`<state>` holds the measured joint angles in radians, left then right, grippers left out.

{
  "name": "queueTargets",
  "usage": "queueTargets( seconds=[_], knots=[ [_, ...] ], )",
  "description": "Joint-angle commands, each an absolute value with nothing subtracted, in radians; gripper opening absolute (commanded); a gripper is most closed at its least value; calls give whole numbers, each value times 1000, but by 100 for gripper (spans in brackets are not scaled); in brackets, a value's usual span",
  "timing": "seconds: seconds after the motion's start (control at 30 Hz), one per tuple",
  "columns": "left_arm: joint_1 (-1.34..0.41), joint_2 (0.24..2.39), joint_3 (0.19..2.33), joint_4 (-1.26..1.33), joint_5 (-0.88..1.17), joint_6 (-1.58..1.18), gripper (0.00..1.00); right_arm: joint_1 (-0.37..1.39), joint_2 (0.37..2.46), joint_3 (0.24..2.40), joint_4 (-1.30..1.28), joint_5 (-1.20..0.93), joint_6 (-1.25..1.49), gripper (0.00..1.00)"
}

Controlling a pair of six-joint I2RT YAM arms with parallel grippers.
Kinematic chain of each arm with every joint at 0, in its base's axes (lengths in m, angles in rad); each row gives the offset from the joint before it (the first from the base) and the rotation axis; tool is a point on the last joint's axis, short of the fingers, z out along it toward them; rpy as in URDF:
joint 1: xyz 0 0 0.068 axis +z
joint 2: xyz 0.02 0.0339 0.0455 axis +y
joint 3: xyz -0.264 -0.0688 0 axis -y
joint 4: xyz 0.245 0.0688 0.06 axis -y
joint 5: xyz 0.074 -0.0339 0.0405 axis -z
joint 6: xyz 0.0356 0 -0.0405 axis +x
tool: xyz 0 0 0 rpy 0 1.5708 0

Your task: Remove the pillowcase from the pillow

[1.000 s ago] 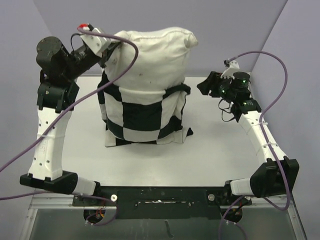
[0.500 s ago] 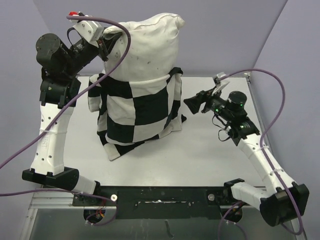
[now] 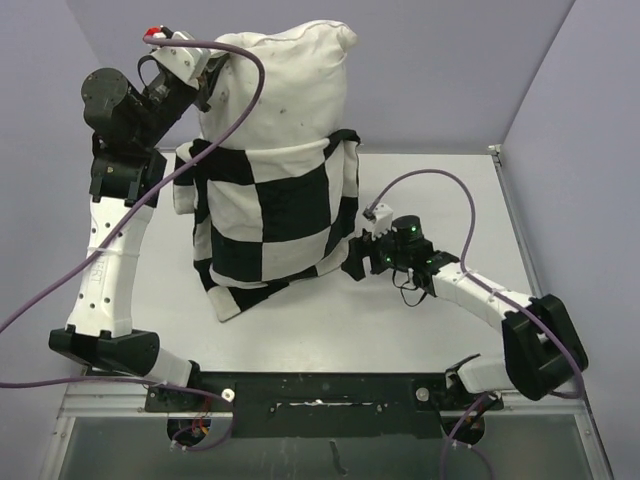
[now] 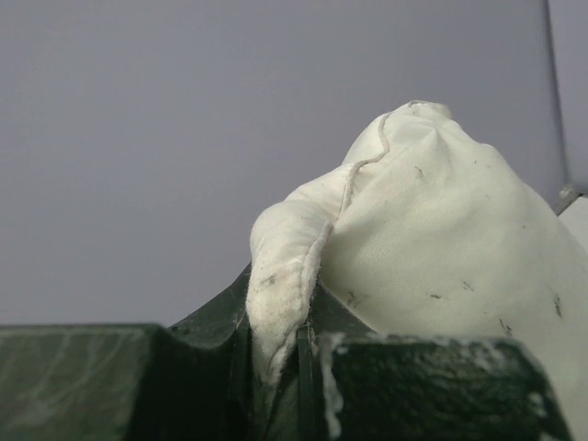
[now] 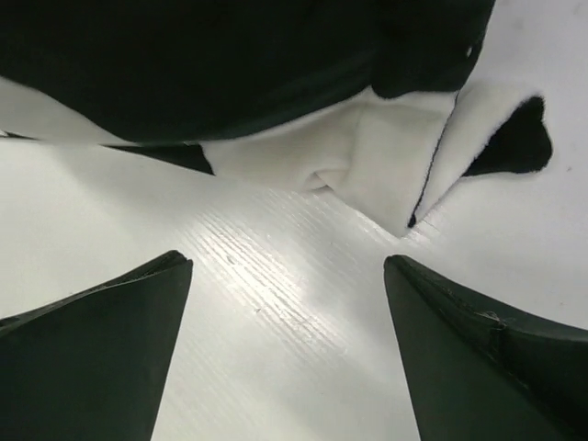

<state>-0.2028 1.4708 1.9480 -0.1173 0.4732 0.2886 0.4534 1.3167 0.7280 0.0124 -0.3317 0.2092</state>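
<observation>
You are looking at a flat white table [image 3: 300, 340] with a faint ribbed grain, which shows in the right wrist view. The only loose thing resting on it is the pillowcase [image 3: 270, 215]. Its checkered lower edge sits on the surface at centre-left. One pointed corner spreads toward the near left, and small black-and-white flaps lie flat on the right side. At the near edge you have the left arm base [image 3: 105, 350], the right arm base [image 3: 530, 350] and a black mounting rail [image 3: 320, 390] running between them.
</observation>
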Motion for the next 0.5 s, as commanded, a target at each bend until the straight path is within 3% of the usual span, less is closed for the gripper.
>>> queueTargets(
  seconds=[0.0, 0.1, 0.17, 0.47],
  knots=[
    [-119, 1500, 2017, 122, 378, 298, 0, 450, 1405, 755, 93, -253, 145, 90],
    [-91, 1508, 2010, 124, 405, 296, 0, 398, 1473, 794, 98, -281, 111, 93],
    [-78, 1517, 2012, 121, 418, 301, 0, 372, 1515, 829, 97, -283, 83, 100],
    [-30, 1607, 2025, 162, 393, 320, 0, 332, 1700, 950, 165, -432, -87, 98]
  ],
)
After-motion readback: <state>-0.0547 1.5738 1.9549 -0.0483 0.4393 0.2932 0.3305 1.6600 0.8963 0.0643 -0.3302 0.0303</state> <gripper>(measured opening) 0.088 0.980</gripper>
